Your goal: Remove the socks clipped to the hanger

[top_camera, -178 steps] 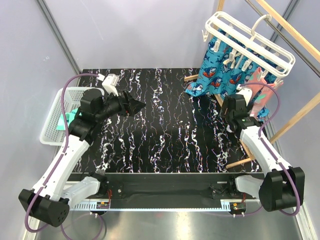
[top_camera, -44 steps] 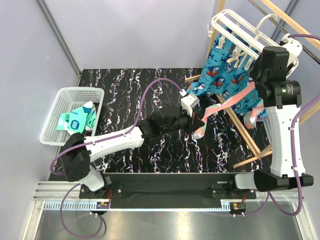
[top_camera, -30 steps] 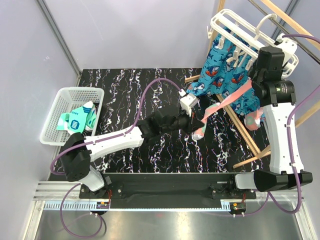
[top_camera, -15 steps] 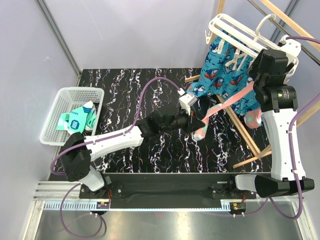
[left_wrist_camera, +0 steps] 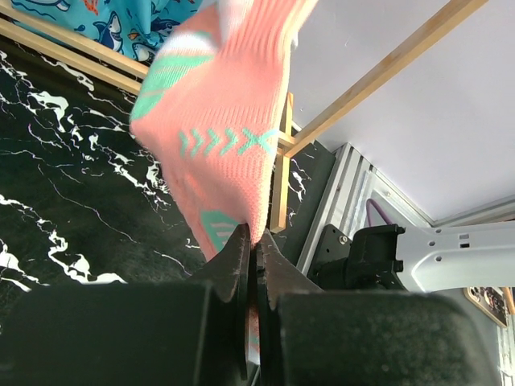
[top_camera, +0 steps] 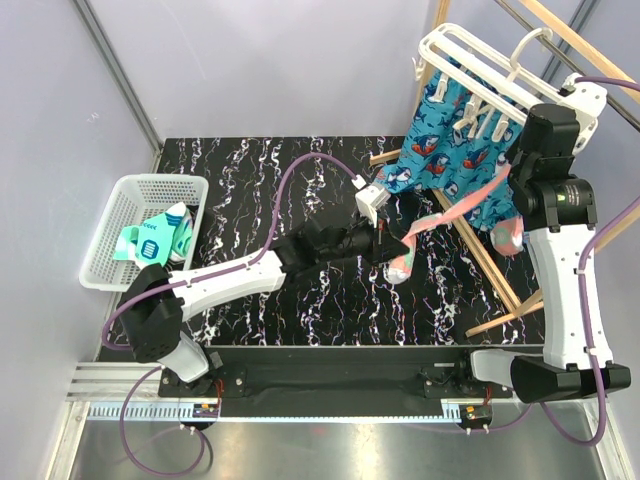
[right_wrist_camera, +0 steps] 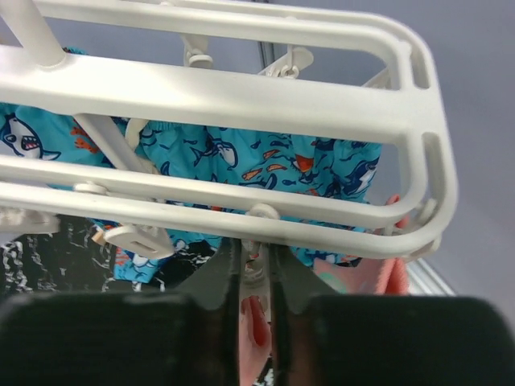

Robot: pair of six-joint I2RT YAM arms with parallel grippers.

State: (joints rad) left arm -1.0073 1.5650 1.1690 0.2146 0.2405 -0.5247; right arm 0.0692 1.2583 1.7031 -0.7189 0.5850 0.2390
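Freeing the salmon sock (top_camera: 450, 208): the left gripper (left_wrist_camera: 256, 241) pinches its lower end near the table (top_camera: 260, 180) centre, holding it taut toward the hanger (top_camera: 490, 70) at two o'clock, where the right gripper (right_wrist_camera: 256, 273) seems closed on its clip (right_wrist_camera: 256, 256). Next, the clip must open fully.

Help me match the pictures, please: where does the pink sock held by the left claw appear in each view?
Top external: the pink sock stretches from the centre toward the rack, right of middle.
Left wrist: upper centre, above the left claw.
Right wrist: probably this sock, bottom centre, under the clip.
Shared landmark: the blue shark garment.
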